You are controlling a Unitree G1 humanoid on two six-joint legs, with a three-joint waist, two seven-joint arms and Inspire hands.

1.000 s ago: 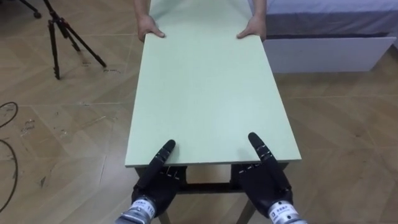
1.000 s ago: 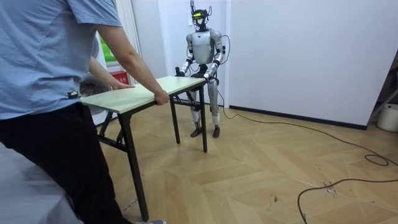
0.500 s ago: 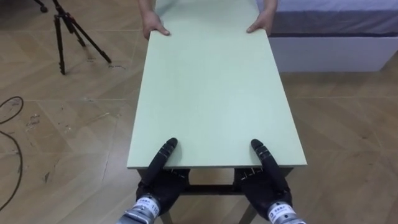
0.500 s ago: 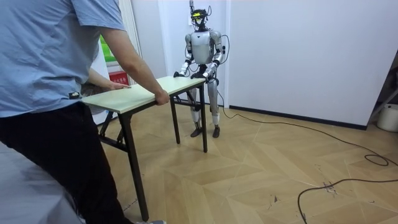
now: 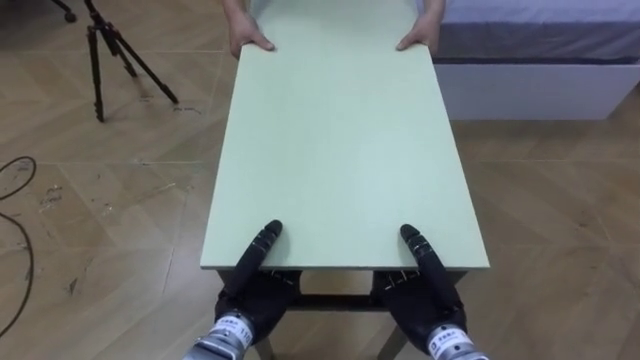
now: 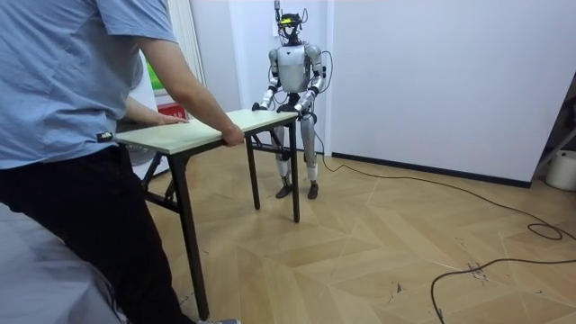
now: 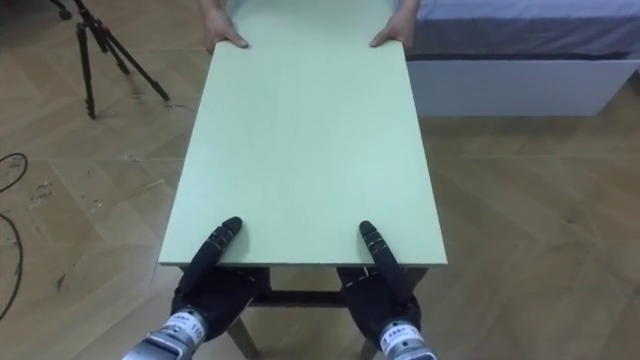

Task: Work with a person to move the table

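table [image 5: 340,150] | pale green top | person's hands [image 5: 250,42] on far edge | on wood floor [image 5: 120,180]

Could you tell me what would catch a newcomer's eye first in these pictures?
The pale green table stands out first, running lengthwise away from the robot. At its near end are the left robot hand and right robot hand; at the far end a person holds both corners. A black tripod stands on the wooden floor to the left.

Left hand [image 5: 258,256], right hand [image 5: 425,262] partly hidden under table [image 5: 340,150], tripod [image 5: 96,70] top cropped
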